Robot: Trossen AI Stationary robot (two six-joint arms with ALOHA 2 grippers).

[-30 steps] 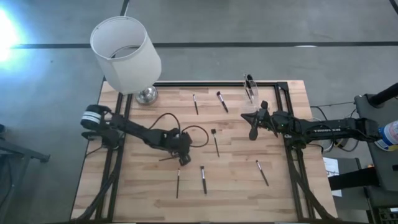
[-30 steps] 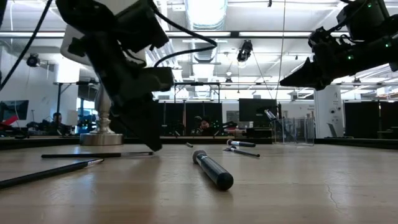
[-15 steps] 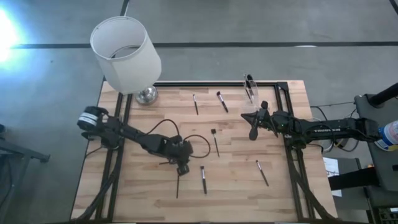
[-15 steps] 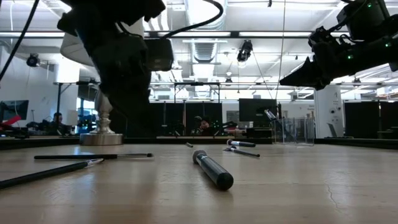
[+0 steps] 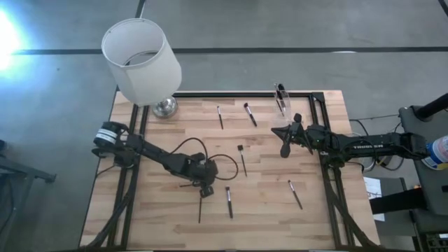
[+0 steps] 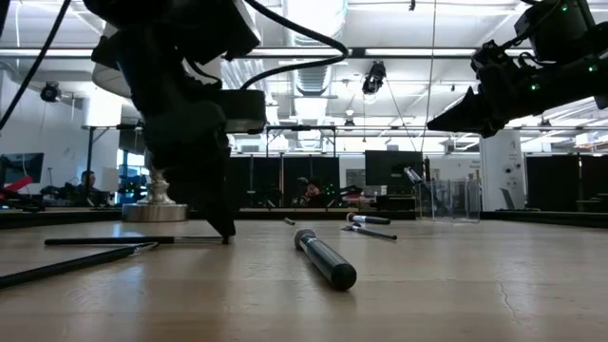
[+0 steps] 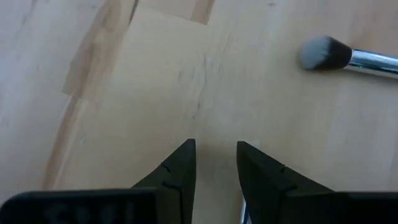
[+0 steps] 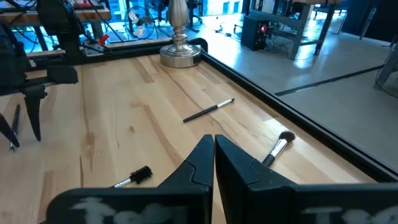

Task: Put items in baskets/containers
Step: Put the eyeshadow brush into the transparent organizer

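Several thin brushes lie flat on the wooden table, among them one [image 5: 228, 201] near my left gripper, another [image 5: 242, 159] mid-table and a third [image 5: 295, 194] toward the right. The clear cup [image 5: 281, 100] stands upright at the far right with a brush in it. My left gripper [image 5: 206, 190] points straight down, narrowly open, with its fingertips [image 6: 226, 236] at the tabletop beside a thin dark brush [image 6: 133, 240]. Its wrist view shows a grey-bristled brush [image 7: 339, 55] ahead. My right gripper [image 5: 285, 148] hovers shut near the cup. My left gripper comes from above, pointing down, and its fingertips [image 7: 186, 152] stand at the tabletop by one end of the thin dark brush [image 5: 187, 184]. I cannot tell whether they touch that brush or the wood.
A big white lampshade [image 5: 140, 61] on a metal base [image 5: 165, 107] stands at the far left corner. A black cable [image 5: 210, 150] loops over the table by the left arm. Two more brushes [image 5: 220, 117] [image 5: 250, 113] lie near the far edge.
My left gripper has moved a little toward the near edge, lifting on the way, and has come back down so its fingertips reach the tabletop beside the thin dark brush.
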